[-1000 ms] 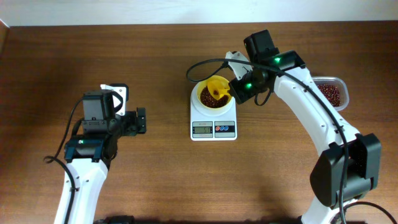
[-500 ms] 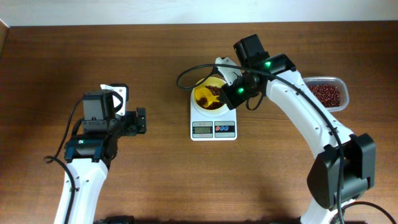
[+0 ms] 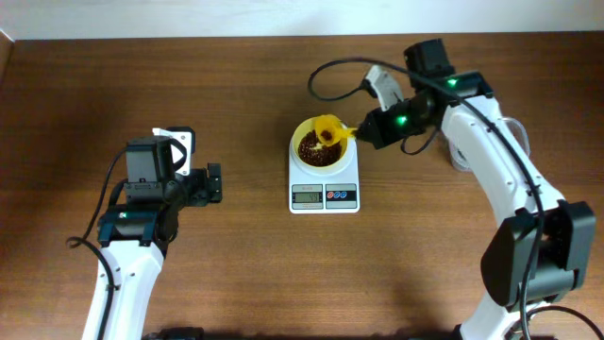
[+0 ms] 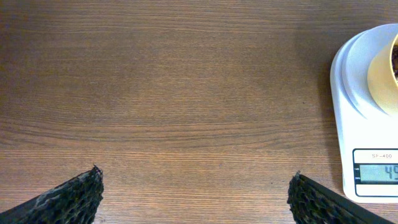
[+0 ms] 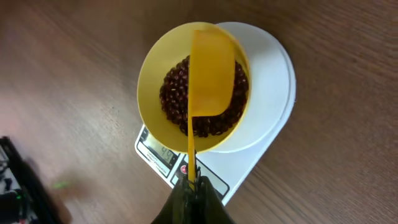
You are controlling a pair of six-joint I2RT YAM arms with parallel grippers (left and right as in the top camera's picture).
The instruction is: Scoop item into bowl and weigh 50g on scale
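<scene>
From overhead, we're seeing the scale [image 3: 324, 196] sitting mid-table w/ the bowl [image 3: 298, 142] on its platform and the beans [image 3: 316, 151] lying inside it. The right gripper [image 3: 361, 132] is holding the scoop [image 3: 328, 127] over the bowl, while the left gripper [image 3: 213, 183] is idling well apart to the left, jaws spread, nothing in them. In the left wrist view, we're looking past both wide-apart fingertips [image 4: 68, 199] at bare table [image 4: 174, 93], w/ the scale [image 4: 367, 149] and a sliver of bowl [image 4: 380, 71] at the right edge; the display [image 4: 378, 173] is lit but its digits are running off-frame. In the right wrist view, the right gripper's jaws are clamping together on the thin end of the scoop [image 5: 211, 68] handle, the cup is hanging tilted over the beans [image 5: 177, 93], and no beans are showing on it. We're judging the beans as loose, light and prone to rolling, so they're calling for the scoop, not fingers, and small tilts, a few beans at a time. The bowl [image 5: 149, 87] is looking like thin, light, slick plastic, apt to slide on the scale [image 5: 270, 81] if nudged; we're reckoning its rim is the place to take hold, gently.
</scene>
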